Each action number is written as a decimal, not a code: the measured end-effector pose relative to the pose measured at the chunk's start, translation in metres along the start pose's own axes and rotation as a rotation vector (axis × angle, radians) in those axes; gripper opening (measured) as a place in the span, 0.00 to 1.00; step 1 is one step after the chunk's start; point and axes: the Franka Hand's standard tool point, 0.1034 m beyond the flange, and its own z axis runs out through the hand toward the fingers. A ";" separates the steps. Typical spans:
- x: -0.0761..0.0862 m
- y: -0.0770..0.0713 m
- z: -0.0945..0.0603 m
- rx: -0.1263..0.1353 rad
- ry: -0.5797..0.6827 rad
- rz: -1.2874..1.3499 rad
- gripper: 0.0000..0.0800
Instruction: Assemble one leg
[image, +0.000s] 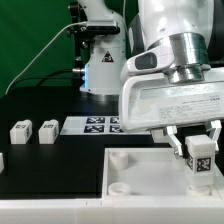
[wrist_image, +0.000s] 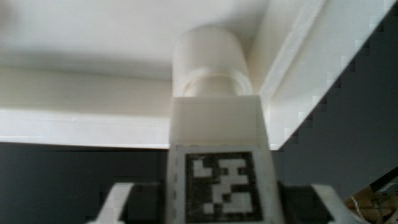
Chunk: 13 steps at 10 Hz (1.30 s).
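Note:
My gripper (image: 199, 143) is shut on a white leg (image: 200, 160) with a black-and-white tag on its face. It holds the leg upright over the large white tray-like piece (image: 130, 175), near its corner on the exterior view's right. In the wrist view the leg (wrist_image: 217, 130) runs from between my fingers (wrist_image: 128, 200) toward the tray's corner (wrist_image: 107, 60), and its round end (wrist_image: 214, 55) reaches the corner socket. I cannot tell whether it is seated. Two more legs (image: 20, 130) (image: 47, 131) lie on the black table at the exterior view's left.
The marker board (image: 95, 124) lies flat behind the tray. A white robot base (image: 100, 65) and a black stand stand at the back. A round socket (image: 120, 160) shows at the tray's near left corner. A further white part shows at the far left edge (image: 2, 160).

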 end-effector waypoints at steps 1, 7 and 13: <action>0.000 0.000 0.000 0.000 0.000 0.000 0.36; -0.001 0.000 0.000 0.000 -0.001 -0.001 0.79; 0.014 0.003 -0.023 0.009 -0.088 0.003 0.81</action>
